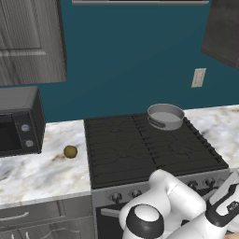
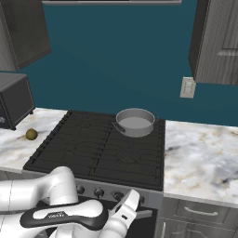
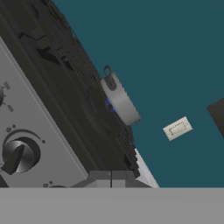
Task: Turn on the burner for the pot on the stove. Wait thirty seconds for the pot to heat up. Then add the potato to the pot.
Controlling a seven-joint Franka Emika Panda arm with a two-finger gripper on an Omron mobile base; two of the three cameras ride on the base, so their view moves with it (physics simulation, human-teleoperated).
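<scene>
The grey pot (image 1: 165, 115) stands on the back right burner of the black stove (image 1: 140, 151). In the hand view the pot (image 3: 120, 99) shows side-on, with small blue flames at its base. The potato (image 1: 70, 151) lies on the marble counter left of the stove, also seen in the right base view as the potato (image 2: 31, 134). My gripper (image 3: 111, 178) is shut with nothing in it, low in front of the stove's front panel, just off a round knob (image 3: 19, 155). In the right base view the hand (image 2: 129, 207) sits by the panel's right end.
A dark microwave (image 1: 18, 122) stands on the counter at the far left. Marble counter (image 2: 200, 158) runs right of the stove. A wall outlet (image 1: 198, 77) sits on the teal wall, and cabinets hang at both upper corners. Drawers (image 1: 28, 217) sit below the left counter.
</scene>
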